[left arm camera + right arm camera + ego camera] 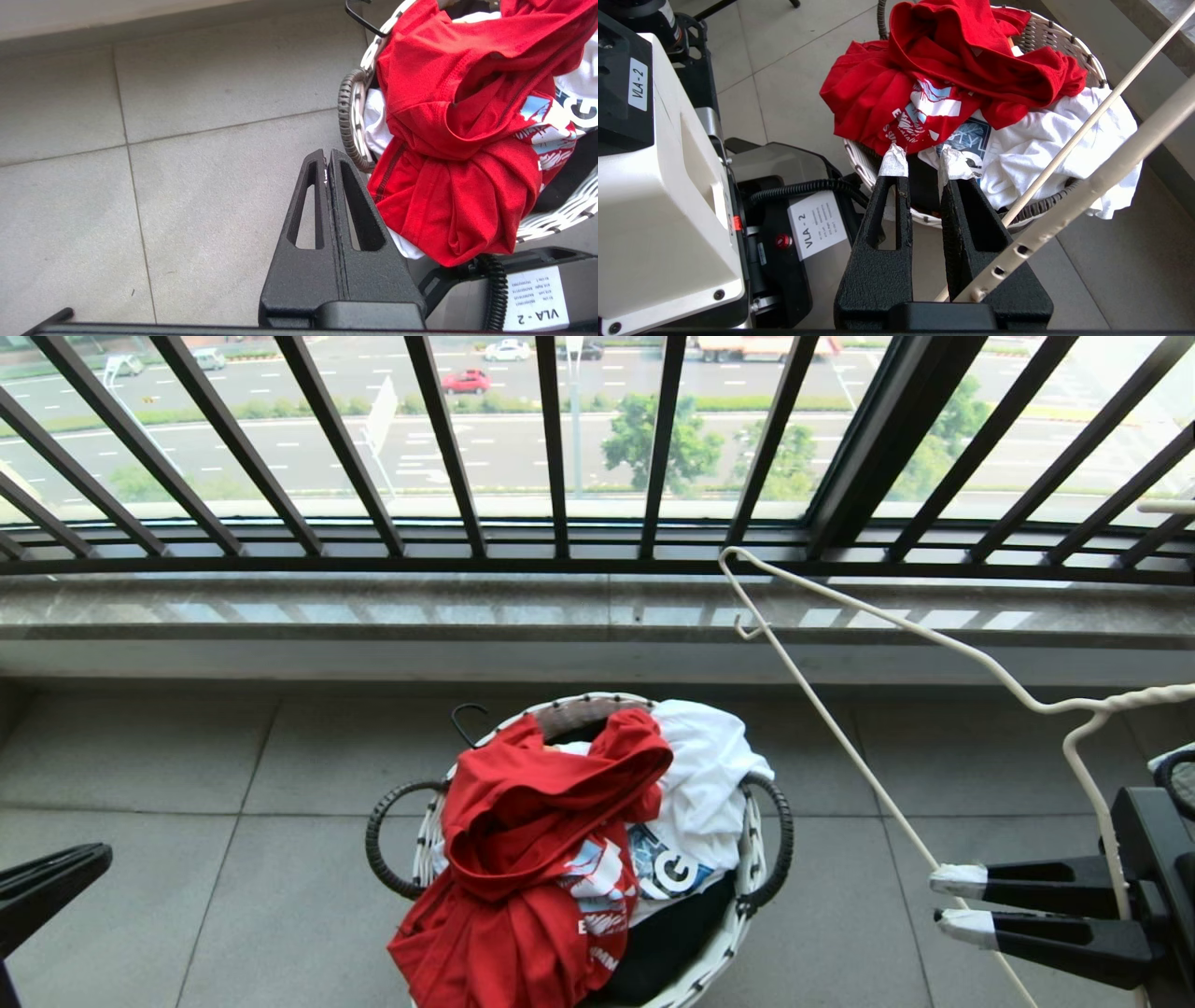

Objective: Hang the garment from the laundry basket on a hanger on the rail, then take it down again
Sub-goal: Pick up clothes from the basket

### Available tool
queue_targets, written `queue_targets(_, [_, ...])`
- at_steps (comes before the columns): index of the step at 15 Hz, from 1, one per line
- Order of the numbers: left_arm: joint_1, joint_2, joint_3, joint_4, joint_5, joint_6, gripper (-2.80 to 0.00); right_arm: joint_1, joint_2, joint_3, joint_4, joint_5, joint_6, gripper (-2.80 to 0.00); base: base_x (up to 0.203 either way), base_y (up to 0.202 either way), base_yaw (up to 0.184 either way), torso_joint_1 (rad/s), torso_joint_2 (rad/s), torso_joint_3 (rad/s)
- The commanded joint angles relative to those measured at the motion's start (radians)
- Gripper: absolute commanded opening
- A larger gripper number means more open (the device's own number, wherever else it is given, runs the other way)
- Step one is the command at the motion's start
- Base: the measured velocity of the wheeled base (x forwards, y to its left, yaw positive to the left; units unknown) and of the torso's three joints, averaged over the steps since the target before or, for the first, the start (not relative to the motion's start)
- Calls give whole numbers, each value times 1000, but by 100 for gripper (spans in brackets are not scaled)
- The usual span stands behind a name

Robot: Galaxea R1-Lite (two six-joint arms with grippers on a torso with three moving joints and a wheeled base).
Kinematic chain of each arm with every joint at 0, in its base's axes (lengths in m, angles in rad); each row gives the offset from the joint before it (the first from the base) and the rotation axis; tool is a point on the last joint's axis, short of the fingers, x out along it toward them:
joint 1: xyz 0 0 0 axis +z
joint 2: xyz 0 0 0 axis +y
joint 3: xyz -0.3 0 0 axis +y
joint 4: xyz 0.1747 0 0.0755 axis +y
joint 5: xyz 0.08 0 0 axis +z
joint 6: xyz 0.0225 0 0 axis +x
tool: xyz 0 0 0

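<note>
The red garment (532, 840) lies crumpled on top of the round woven laundry basket (747, 905) on the floor tiles, one part hanging over the near rim. My right gripper (948, 899), with taped fingertips, hovers to the right of the basket. It carries the off-white wire hanger (934, 644), whose wire (1069, 144) runs into the gap at the base of the fingers, hook off to the right. My left gripper (327, 158) is shut and empty, low on the left, just beside the basket's handle (348, 121). The rail is out of view.
A white printed garment (709, 775) and a black one (667, 943) lie under the red one. A marble sill (373, 616) and a dark barred window railing (560, 476) stand behind the basket. My base (668, 186) is close in front of the basket.
</note>
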Motion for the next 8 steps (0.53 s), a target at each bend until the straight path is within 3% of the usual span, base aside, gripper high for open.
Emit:
queue_targets(1, [-107,292,-84,41,1,-3,-280,1,4,-1,-1,2,-3,-280,0,0,0,0,0,0])
queue_targets(3, [-221,478,-152,74,33,-11,-280,-1,24,-4,-2,-5,-2,-280,0,0,0,0,0,0])
queue_targets(6, [-420,726,-256,72,212,-27,-280,-7,43,-1,-22,-19,-1,-280,0,0,0,0,0,0])
queue_targets(8, [-506,803,-321,54,281,-9,-280,-7,60,0,-24,-20,-3,-280,0,0,0,0,0,0])
